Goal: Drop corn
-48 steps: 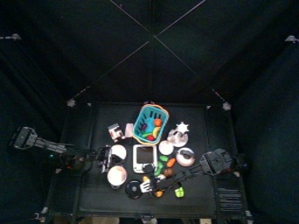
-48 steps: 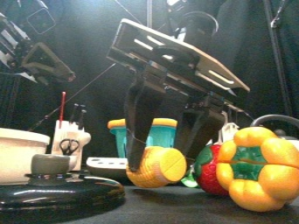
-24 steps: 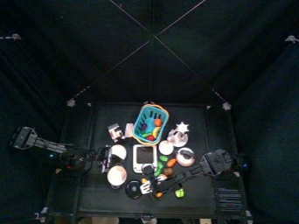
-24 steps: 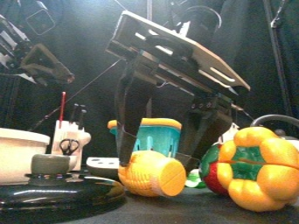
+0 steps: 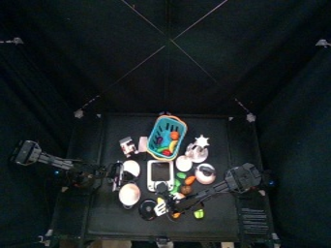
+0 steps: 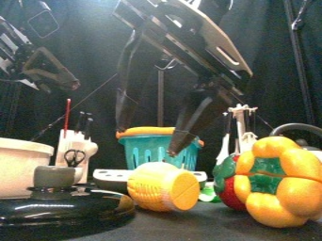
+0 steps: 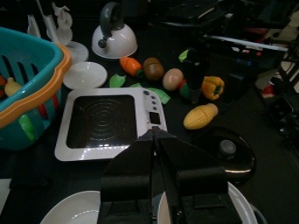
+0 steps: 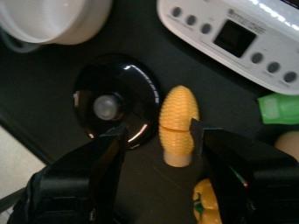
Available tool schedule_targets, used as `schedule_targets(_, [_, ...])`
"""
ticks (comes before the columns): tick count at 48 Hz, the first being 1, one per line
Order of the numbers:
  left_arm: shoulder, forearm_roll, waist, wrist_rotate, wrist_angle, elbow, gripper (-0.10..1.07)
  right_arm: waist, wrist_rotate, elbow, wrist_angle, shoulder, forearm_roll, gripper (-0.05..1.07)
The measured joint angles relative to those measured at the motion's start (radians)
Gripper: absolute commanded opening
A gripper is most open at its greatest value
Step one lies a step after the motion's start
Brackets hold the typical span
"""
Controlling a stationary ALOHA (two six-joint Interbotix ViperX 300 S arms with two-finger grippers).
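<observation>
The corn [image 6: 164, 185] is a yellow cob lying on its side on the black table, near the front edge. In the right wrist view the corn [image 8: 177, 122] rests beside a black lid. My right gripper [image 6: 161, 111] hangs above it, open, with its jaws spread wide and clear of the cob. From the wrist, the right gripper [image 8: 156, 140] frames the cob without touching it. In the top view the corn [image 5: 165, 203] shows small at the table's front. My left gripper [image 7: 156, 147] rests over the white bowls, with a narrow gap between its jaws and nothing held.
A teal basket [image 6: 157, 146] stands behind the corn. A yellow-orange pepper [image 6: 277, 184] lies to its right, a black lid [image 6: 56, 202] and a white bowl [image 6: 19, 155] to its left. The white toy stove, a kettle [image 7: 114, 35] and several toy foods crowd the table.
My right gripper opened and let go of the corn, then rose. The corn now lies free on the table. The left arm has not moved.
</observation>
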Motion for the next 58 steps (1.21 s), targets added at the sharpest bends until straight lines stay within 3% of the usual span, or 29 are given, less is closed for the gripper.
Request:
schedule_targets(22, [0.0, 0.0, 0.0, 0.0, -0.002, 0.0, 0.45, -0.002, -0.06, -0.041, -0.089, 0.063, 0.002, 0.34])
schedule_targets(44, [0.0, -0.002, 0.0, -0.002, 0.0, 0.008, 0.45, -0.006, -0.06, -0.072, -0.155, 0.14, 0.023, 0.33])
schedule_targets(58, [0.0, -0.002, -0.002, -0.002, 0.0, 0.014, 0.45, -0.009, -0.058, -0.147, -0.156, 0.189, -0.009, 0.33])
